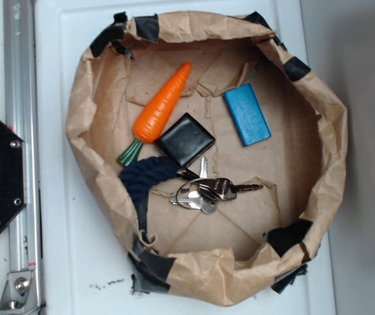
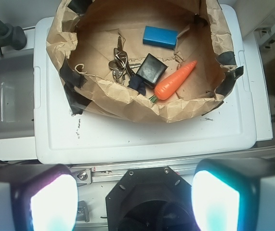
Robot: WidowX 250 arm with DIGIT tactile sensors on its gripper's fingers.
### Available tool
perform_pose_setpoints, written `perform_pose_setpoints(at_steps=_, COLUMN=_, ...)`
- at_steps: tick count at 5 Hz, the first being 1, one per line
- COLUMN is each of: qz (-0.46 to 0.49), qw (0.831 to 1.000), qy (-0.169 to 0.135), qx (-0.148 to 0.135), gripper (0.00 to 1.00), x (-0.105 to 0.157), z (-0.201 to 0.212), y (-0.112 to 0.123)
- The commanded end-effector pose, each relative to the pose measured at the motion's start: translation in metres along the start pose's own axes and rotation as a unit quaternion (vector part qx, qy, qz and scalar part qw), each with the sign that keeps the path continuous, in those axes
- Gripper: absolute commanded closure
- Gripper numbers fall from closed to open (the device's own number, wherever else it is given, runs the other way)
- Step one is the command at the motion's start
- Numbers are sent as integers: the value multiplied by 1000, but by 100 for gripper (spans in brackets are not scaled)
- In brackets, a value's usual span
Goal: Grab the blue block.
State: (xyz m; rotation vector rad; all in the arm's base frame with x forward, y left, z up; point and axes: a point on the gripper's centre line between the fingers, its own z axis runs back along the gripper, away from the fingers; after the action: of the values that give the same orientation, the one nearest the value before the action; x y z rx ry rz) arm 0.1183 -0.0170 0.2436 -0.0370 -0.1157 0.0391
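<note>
The blue block [image 1: 247,113] [image 2: 160,36] lies flat on the paper floor of a crumpled brown paper bowl [image 1: 331,138] [image 2: 123,103], toward its right side in the exterior view. My gripper [image 2: 135,202] shows only in the wrist view. Its two glowing fingers [image 2: 53,204] stand wide apart at the bottom corners with nothing between them. It hangs high over the black robot base [image 2: 149,204], well back from the bowl and the block. No part of the gripper appears in the exterior view.
Inside the bowl lie an orange carrot [image 1: 163,105] [image 2: 175,81], a glossy black square case [image 1: 185,139] [image 2: 151,69], a dark navy rope [image 1: 144,180] and a bunch of keys [image 1: 203,190] [image 2: 119,60]. The bowl sits on a white lid [image 2: 142,139]. An aluminium rail [image 1: 20,151] runs alongside.
</note>
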Motion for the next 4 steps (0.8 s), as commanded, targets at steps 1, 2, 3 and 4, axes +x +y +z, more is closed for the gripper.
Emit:
perform_pose_setpoints(at_steps=1, qz=0, qw=1000, qy=0, qx=0, gripper=0, x=0, z=0, y=0)
perform_pose_setpoints(at_steps=2, qz=-126, qw=992, qy=-29, qx=-2, gripper=0, x=46, z=-43, y=6)
perform_pose_setpoints(at_steps=3, qz=-246, qw=967, qy=-61, qx=-4, gripper=0, x=94, z=-81, y=8)
perform_pose_setpoints(at_steps=4, qz=-292, qw=954, qy=-68, qx=1, gripper=0, x=109, z=-105, y=16)
